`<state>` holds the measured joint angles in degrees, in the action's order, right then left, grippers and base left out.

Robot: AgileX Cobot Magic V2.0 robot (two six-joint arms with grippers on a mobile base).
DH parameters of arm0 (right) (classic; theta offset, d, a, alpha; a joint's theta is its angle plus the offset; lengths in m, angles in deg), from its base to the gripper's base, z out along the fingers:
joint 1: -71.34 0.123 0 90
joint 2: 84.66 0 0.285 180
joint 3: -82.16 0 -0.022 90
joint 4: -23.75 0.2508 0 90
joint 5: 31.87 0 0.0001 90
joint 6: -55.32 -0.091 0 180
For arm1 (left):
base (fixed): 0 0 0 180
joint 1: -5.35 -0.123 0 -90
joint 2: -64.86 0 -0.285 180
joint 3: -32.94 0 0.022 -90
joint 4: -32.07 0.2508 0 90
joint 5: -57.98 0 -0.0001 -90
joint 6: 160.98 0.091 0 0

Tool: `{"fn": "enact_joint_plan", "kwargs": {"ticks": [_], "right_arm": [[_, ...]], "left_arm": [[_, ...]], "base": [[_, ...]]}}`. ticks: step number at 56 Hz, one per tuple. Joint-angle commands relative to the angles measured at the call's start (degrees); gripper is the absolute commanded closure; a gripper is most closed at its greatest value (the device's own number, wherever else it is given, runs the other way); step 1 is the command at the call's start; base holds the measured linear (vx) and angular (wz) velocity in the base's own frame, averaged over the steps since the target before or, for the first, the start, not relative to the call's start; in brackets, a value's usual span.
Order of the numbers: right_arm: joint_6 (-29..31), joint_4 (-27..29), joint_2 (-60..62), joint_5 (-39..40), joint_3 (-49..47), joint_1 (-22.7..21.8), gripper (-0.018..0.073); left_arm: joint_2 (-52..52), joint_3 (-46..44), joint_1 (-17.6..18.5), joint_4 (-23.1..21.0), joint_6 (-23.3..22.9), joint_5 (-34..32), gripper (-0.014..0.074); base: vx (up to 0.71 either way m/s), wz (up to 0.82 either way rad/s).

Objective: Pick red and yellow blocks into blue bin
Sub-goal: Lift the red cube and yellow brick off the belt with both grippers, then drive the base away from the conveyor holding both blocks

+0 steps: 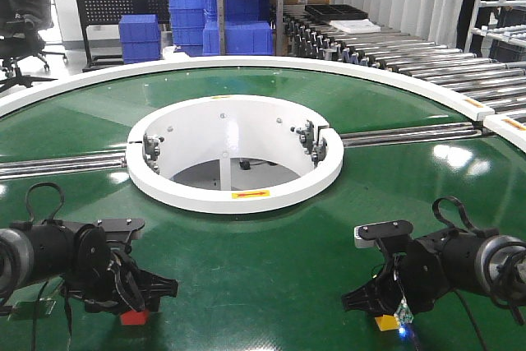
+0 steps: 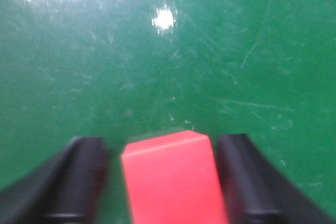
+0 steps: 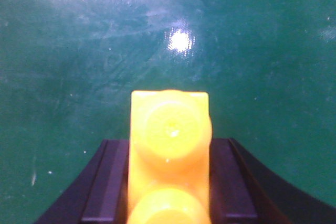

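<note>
The small matte red cube (image 1: 133, 317), one only, sits on the green circular belt table (image 1: 263, 285) at the lower left, between the two black fingers (image 2: 86, 182) of the left gripper (image 1: 131, 306). In the left wrist view a strip of green shows between the cube and the left-hand finger, while the right-hand finger stands just beside the cube's other face; this pincer is released, bracketing the cube without clamping it. The cube stands upright, its top face level.

At the middle of the table is one white ring (image 1: 238, 196) around a round well. Two metal roller strips run outward from it, one to the left (image 1: 57, 166) and one to the right (image 1: 411, 133). Stacked blue plastic crates (image 1: 238, 34) stand on the floor well beyond the table.

At the lower right, one glossy yellow toy brick (image 1: 385, 323) with two round studs lies at the tips of the right gripper (image 1: 374, 306). In the right wrist view both of its black fingers (image 3: 113, 182) press against the brick's sides with no green showing between them, so this pincer is clenched on the brick. The studs face the camera. Whether the brick touches the belt cannot be told.
</note>
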<state>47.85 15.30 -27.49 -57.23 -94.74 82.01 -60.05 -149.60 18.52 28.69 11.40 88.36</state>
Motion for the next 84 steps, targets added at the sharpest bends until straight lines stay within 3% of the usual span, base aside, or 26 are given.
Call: {"fn": "enact_joint_plan", "kwargs": {"ticks": [1, 7, 24, 33, 45, 65, 78, 84], "right_arm": [[0.5, -0.37, 3.18, 0.41, -1.47, -0.27, 0.0569], [0.73, -0.69, 3.6, -0.83, -1.47, -0.27, 0.0569], [0.73, -1.44, 11.15, -5.59, -1.47, -0.27, 0.0569], [0.73, -1.39, 19.37, -9.47, -0.37, -0.27, 0.0569], [0.73, -1.44, 35.04, -3.79, 9.88, -0.27, 0.0569], [0.68, -1.44, 67.82, 4.36, 30.35, -0.27, 0.0569], [0.92, -2.08, 84.73, 3.76, 38.46, -0.27, 0.0569], [0.92, -2.1, 88.25, 2.97, 40.17, -0.27, 0.0569]], "left_arm": [[3.49, -1.63, 0.46, -0.39, -0.39, -1.15, 0.0374], [4.39, -1.67, 0.46, -0.35, -0.26, 0.4, 0.0609], [16.27, -1.67, 0.46, -0.1, 0.19, 1.53, 0.0605], [25.15, -1.62, 0.46, 2.47, 1.66, 2.14, 0.0603], [36.31, 0.01, 0.46, 4.32, 3.33, 4.63, 0.0603], [63.29, 27.05, 0.46, 4.13, 3.07, -10.32, 0.0603], [78.69, 41.33, 0.46, 3.38, 2.65, -13.65, 0.06], [83.21, 43.76, 0.46, 3.38, 2.55, -15.75, 0.0598]], "base": [[0.0, 0.0], [0.0, 0.0], [0.0, 0.0], [0.0, 0.0], [0.0, 0.0], [0.0, 0.0], [0.0, 0.0], [0.0, 0.0]]}}
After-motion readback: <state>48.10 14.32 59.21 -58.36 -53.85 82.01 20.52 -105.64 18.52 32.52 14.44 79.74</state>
